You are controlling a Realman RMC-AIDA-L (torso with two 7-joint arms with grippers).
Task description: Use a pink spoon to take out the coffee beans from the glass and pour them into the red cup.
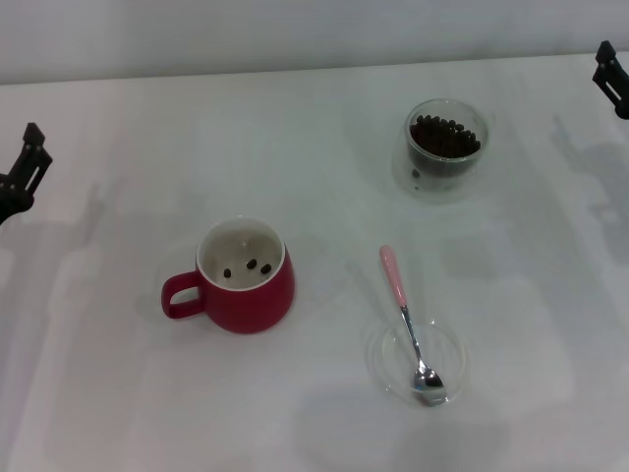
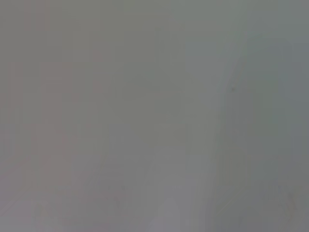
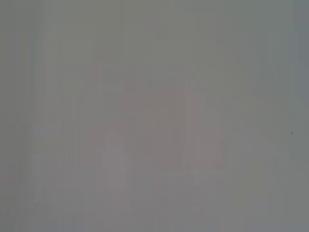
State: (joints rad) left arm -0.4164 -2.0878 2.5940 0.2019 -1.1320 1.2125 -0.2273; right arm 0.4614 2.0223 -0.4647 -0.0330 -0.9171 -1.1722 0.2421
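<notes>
The red cup (image 1: 246, 278) is sitting upright on the white bench (image 1: 118, 393), its loop handle pointing toward the robot's left, and three coffee beans (image 1: 252, 266) are lying on its white floor. Well to the right of the cup and farther from the robot, the glass (image 1: 443, 147) is standing upright, holding a dark heap of beans. Nearer the robot than the glass and to the right of the cup, the pink spoon (image 1: 407, 323) is lying with its metal bowl resting in a shallow clear glass saucer (image 1: 385, 359) and its pink handle reaching out over the saucer's rim toward the glass. The left end effector (image 1: 22, 172) is hanging far to the left of the cup, and the right end effector (image 1: 612, 77) is hanging beyond the glass on the right; both are holding nothing, and I cannot tell how wide their fingers are standing. Both wrist views are showing only a plain grey surface.
</notes>
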